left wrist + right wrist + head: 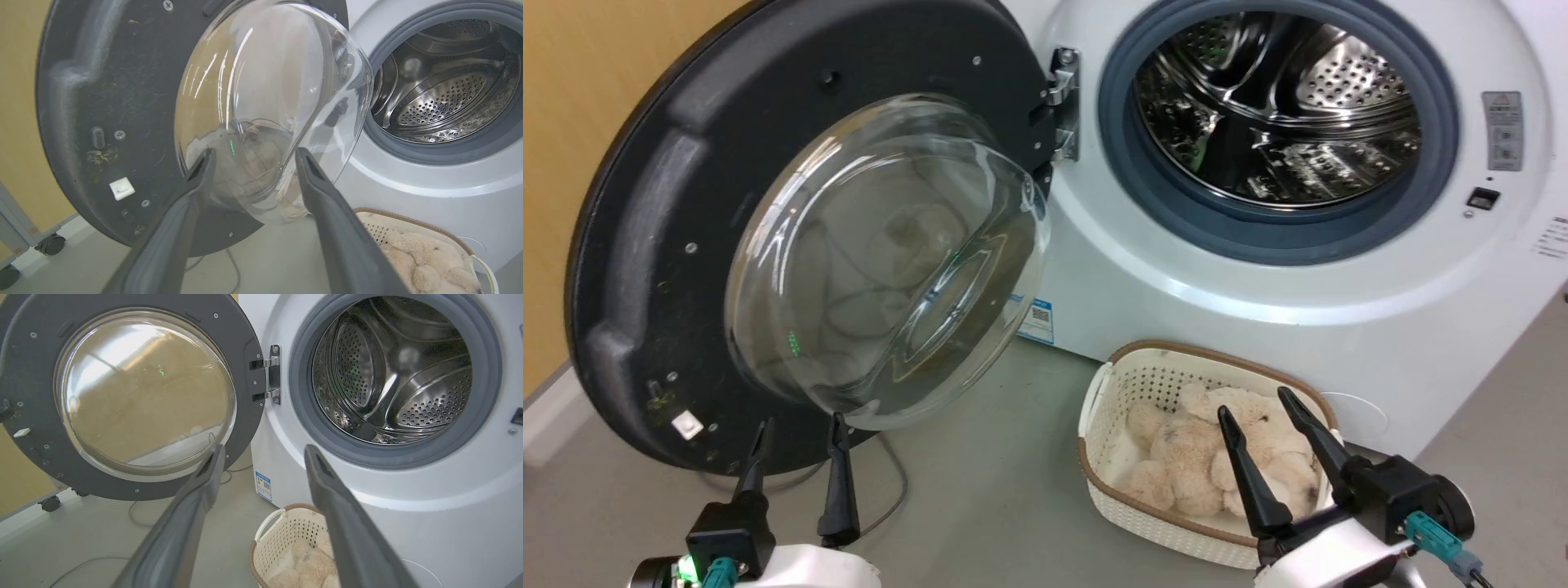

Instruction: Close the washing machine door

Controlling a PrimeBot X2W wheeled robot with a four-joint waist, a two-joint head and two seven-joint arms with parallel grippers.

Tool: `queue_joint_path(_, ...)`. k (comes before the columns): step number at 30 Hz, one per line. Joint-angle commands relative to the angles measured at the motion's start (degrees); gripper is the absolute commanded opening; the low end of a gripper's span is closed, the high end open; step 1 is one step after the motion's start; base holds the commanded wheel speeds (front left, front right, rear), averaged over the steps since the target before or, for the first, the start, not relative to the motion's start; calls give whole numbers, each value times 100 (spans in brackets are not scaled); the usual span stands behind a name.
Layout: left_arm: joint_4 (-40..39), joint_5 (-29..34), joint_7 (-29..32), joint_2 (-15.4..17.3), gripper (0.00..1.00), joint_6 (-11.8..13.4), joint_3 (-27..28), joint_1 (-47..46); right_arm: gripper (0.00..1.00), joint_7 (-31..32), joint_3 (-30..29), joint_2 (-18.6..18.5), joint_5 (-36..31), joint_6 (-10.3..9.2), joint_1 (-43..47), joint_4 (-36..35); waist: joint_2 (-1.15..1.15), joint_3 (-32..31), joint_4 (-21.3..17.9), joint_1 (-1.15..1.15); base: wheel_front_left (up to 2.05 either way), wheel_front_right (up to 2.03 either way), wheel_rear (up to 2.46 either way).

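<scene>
The washing machine door (637, 245) stands wide open, swung out to the left on its metal hinge (1063, 102), its clear glass bowl (882, 261) bulging toward me. The white washing machine (1258, 278) shows its steel drum (1278, 106) inside a grey rubber gasket. My left gripper (799, 429) is open in front of the door's lower part, apart from it; in the left wrist view the door (102, 102) and its glass bowl (269, 102) loom close beyond the left gripper (253, 157). My right gripper (1256, 404) is open above the basket. The right wrist view has the door (245, 330), drum (392, 371) and right gripper (263, 451).
A cream perforated basket (1111, 392) holding plush toys (1201, 457) sits on the grey floor against the washer's front. A thin cable (894, 482) lies on the floor under the door. A yellow wall (572, 98) is behind the door, and a castor (51, 243) stands at its foot.
</scene>
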Motion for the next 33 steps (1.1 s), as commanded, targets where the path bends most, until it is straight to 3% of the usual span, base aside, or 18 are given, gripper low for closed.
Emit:
queue_joint_path(1,-51,-57,-64,2,100,62,21,107,100,-61,67,-28,79,3,-130,40,0,26,72,0,0,0,0)
queue_joint_path(33,-270,-301,-446,2,100,395,100,327,100,-443,647,-144,499,4,-491,367,0,120,881,0,-1,-1,-1)
